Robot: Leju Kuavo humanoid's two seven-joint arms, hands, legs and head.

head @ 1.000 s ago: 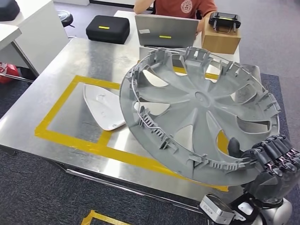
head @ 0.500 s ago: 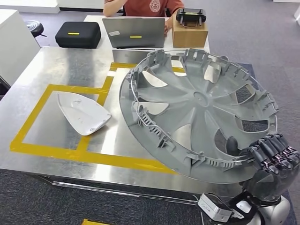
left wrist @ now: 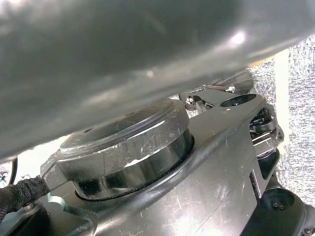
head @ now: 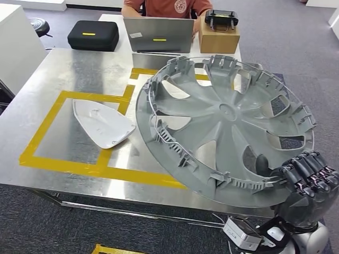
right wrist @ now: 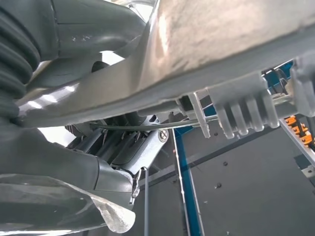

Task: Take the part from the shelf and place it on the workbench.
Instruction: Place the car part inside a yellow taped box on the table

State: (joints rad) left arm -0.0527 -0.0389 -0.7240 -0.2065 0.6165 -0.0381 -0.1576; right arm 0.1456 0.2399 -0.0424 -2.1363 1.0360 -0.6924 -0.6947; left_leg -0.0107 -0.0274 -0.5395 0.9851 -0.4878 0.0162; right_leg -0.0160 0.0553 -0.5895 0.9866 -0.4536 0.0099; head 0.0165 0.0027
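At the far left I see a black case (head: 93, 35), zipped, so I can't say what it holds. On the near-left of the bench (head: 52, 74), a white cover (head: 101, 125) lies inside a yellow tape box (head: 60, 164), its right tip crossing the tape line. Further right, a laptop (head: 159, 34) stands at the far edge with a person (head: 174, 6) behind it, and a cardboard box (head: 219, 37) carries a black controller (head: 221, 19) on top; the box's inside is hidden from me.

The hubcap (head: 224, 127) hangs tilted over the right half of the bench, inner side up, its near-right edge lower. My right hand (head: 305, 185) holds it at that near-right rim, dark fingers curled over the edge and thumb in a spoke opening. I cannot tell the state of my left hand; its wrist view gives nothing clear of it.

My worry: one grip at the rim of so wide a part, so it could pivot or slip as I lower it. Its left edge sits near the white cover and could knock it. Set too far right, it would overhang the bench edge.
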